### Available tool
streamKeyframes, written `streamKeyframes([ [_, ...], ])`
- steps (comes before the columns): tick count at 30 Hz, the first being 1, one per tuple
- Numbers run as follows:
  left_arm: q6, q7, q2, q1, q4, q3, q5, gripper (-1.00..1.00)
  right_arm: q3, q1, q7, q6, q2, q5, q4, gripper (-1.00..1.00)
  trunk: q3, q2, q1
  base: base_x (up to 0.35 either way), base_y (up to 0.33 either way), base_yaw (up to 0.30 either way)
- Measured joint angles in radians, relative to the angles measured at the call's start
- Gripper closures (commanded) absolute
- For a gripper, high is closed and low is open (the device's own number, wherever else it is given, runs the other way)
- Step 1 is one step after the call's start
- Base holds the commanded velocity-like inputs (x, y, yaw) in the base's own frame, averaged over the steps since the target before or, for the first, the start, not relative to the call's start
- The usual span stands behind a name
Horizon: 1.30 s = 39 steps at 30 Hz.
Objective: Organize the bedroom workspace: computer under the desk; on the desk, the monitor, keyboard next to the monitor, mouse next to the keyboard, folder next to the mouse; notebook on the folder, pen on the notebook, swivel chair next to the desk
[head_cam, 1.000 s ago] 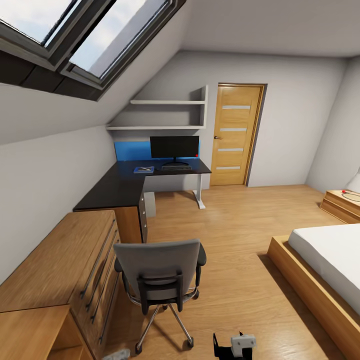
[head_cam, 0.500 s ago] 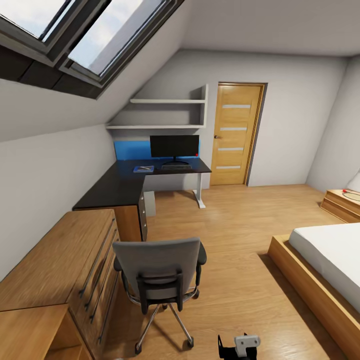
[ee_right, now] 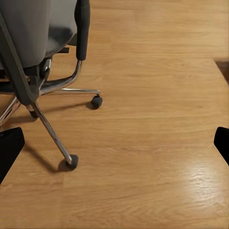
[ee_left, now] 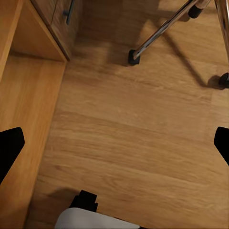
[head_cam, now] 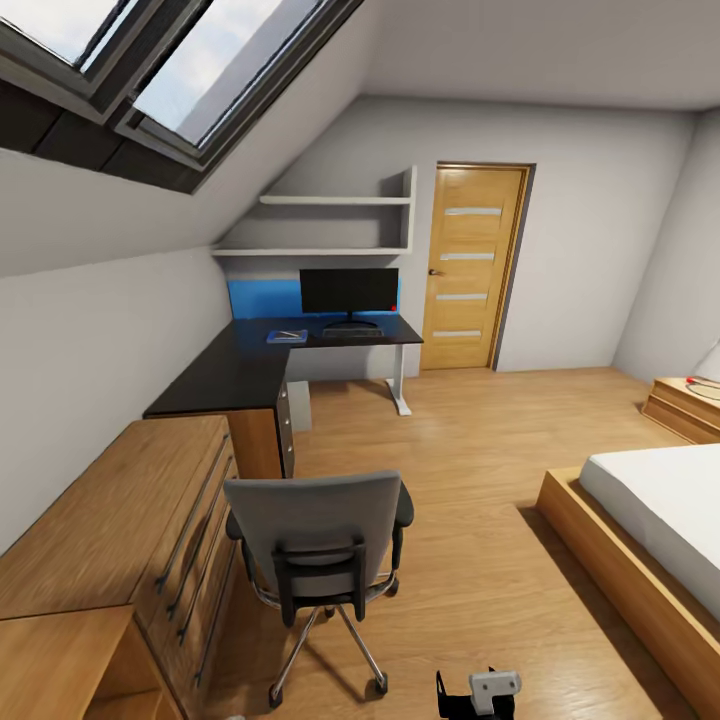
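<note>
Your right gripper [ee_right: 114, 143] and left gripper [ee_left: 114, 145] hang low, jaws wide, pointing floorward beside the swivel chair [head_cam: 318, 545].

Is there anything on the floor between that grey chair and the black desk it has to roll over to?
Nothing visible: bare wooden floor runs from the chair to the desk. The dresser stands close on the chair's left side, and the bed lies off to the right.

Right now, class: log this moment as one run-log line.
phase: transit | grey upholstered swivel chair: away from black L-shaped desk | both tools: open, empty
</note>
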Motion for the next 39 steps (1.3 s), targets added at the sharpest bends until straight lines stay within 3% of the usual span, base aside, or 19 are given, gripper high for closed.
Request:
streamKeyframes([
  [39, -0.001, 0.002, 0.0, 0.0, 0.0, 0.0, 0.0, -1.0, 0.001, 0.0, 0.0, 0.0, 0.002, 0.001, 0.0, -1.0, -0.122, -0.273, 0.15, 0.0, 0.0, 0.087],
])
